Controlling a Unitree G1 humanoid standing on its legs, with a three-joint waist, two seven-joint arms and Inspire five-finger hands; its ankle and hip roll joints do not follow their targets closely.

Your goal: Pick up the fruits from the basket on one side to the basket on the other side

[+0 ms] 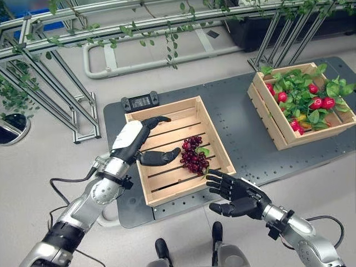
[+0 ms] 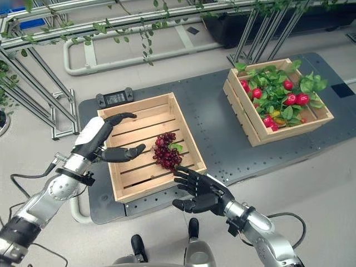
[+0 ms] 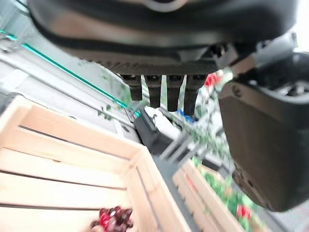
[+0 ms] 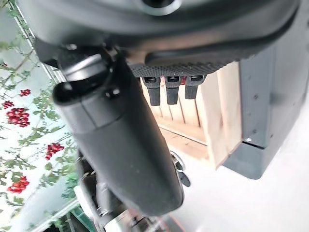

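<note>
At the centre left of the left eye view, the left hand [image 1: 133, 140] hovers over the near wooden crate [image 1: 208, 136], fingers extended and spread wide from the thumb, holding nothing. Its thumb points toward a bunch of dark red grapes [image 1: 193, 154], which lies on the crate's slatted floor toward its right wall; a green leaf lies against the bunch. The hand is near the grapes but apart from them.

A small black device [image 1: 140, 102] lies on the grey platform [image 1: 239, 122], just beyond the crate's far wall.

At the lower centre right, the right hand [image 1: 235, 193] hangs just outside the near right corner of the same crate, fingers extended and empty.

At the upper right of the frame stands the second wooden crate [image 1: 266, 111], well apart from the first, filled with green leaves and red fruits [image 1: 322, 103].

Step in hand: judged as the approach to grasp. The grapes are the only fruit in the near crate and neither hand has contact.

Next move: the grasping hand must descend onto the bunch and close around it gently, since grapes crush and detach easily. The carry then crosses the open platform to the other crate, clearing both crate walls.
</note>
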